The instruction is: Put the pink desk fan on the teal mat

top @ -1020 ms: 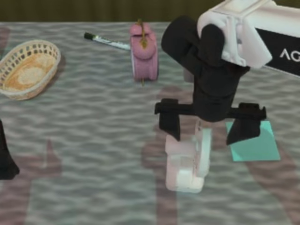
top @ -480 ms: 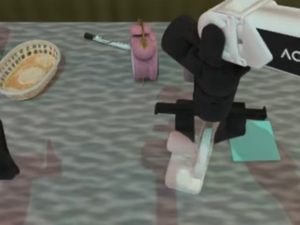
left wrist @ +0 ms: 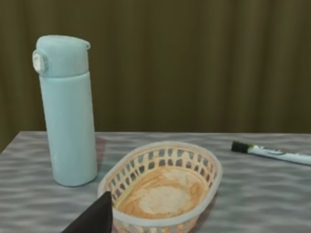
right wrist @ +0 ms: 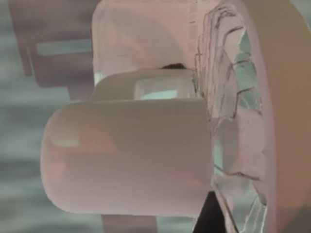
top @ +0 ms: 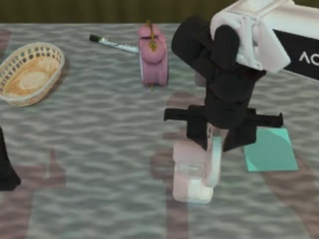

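Observation:
The pink desk fan point(top: 192, 174) stands near the table's front middle, its whitish guard ring facing right. My right gripper point(top: 215, 142) reaches down from above and is shut on the fan's upper part, one dark finger on each side of the ring. In the right wrist view the fan point(right wrist: 131, 155) fills the picture, with a dark fingertip point(right wrist: 209, 218) beside the guard. The teal mat point(top: 271, 152) lies flat just right of the fan, partly under the gripper. My left gripper point(top: 5, 172) is parked at the table's left edge.
A wicker basket point(top: 30, 72) sits at the back left, a marker pen point(top: 114, 45) at the back, and a mauve-pink upright object with a gold stem point(top: 153, 59) beside it. The left wrist view shows a pale blue bottle point(left wrist: 68, 111) left of the basket point(left wrist: 165, 189).
My right gripper's fingers went from spread wide to shut on the fan. The fan then shifted slightly to the left and straightened. The left arm has not moved.

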